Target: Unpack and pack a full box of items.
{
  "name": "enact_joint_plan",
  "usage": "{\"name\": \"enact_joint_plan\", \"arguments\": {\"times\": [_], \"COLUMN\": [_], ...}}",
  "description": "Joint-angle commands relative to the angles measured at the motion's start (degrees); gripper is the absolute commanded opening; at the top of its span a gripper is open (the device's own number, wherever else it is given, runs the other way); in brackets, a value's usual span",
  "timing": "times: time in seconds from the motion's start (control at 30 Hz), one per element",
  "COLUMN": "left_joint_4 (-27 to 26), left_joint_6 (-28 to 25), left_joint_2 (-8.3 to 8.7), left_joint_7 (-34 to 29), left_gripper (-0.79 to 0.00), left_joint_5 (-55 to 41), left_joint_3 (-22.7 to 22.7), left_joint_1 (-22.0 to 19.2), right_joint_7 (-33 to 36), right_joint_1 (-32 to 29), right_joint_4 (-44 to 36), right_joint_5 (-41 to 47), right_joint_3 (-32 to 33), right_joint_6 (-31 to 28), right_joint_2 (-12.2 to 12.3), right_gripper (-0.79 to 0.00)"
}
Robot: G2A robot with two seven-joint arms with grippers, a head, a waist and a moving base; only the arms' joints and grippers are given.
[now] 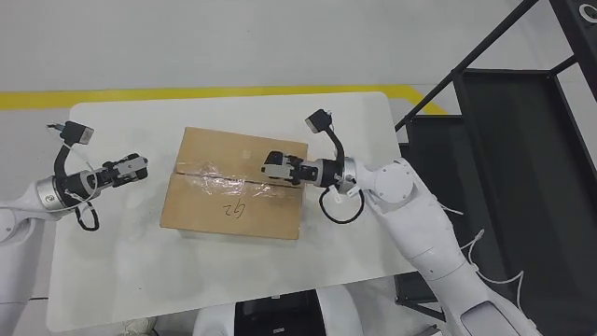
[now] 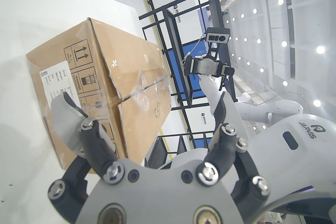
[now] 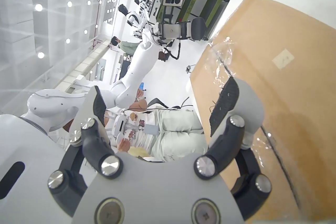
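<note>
A closed cardboard box point(image 1: 233, 182) lies in the middle of the white table point(image 1: 121, 271), its top seam sealed with crinkled clear tape point(image 1: 219, 176). My right gripper point(image 1: 269, 168) is open over the right half of the box top, beside the seam. In the right wrist view, one finger point(image 3: 231, 101) of the gripper point(image 3: 162, 104) hangs just above the taped seam of the box point(image 3: 283, 57). My left gripper point(image 1: 142, 166) is open, level with the table, a short way left of the box. In the left wrist view this gripper point(image 2: 144, 109) faces the box's labelled end point(image 2: 105, 83).
A black metal rack point(image 1: 522, 140) stands against the table's right side. A yellow floor line point(image 1: 233, 96) runs behind the table. There is bare tabletop in front of the box and on its left.
</note>
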Motion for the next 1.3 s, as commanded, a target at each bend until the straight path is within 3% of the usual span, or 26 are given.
{"name": "enact_joint_plan", "arguments": {"times": [0.0,0.2,1.27], "left_joint_4": [-0.54,-0.59,-0.59], "left_joint_6": [0.19,-0.24,-0.24], "left_joint_2": [0.06,0.11,0.11], "left_joint_7": [-0.27,0.66,0.66], "left_gripper": [0.000,0.000,0.000], "left_joint_5": [-0.59,-0.76,-0.76], "left_joint_3": [-0.17,-0.67,-0.67], "left_joint_1": [0.17,0.32,0.32], "right_joint_7": [0.73,4.76,4.76], "right_joint_1": [-1.13,-3.39,-3.39], "right_joint_4": [-1.05,-2.91,-2.91], "right_joint_5": [1.17,4.35,4.35], "right_joint_3": [0.86,2.46,2.46], "right_joint_6": [-0.17,1.52,1.52], "right_joint_2": [0.30,1.13,1.13], "right_gripper": [0.000,0.000,0.000]}}
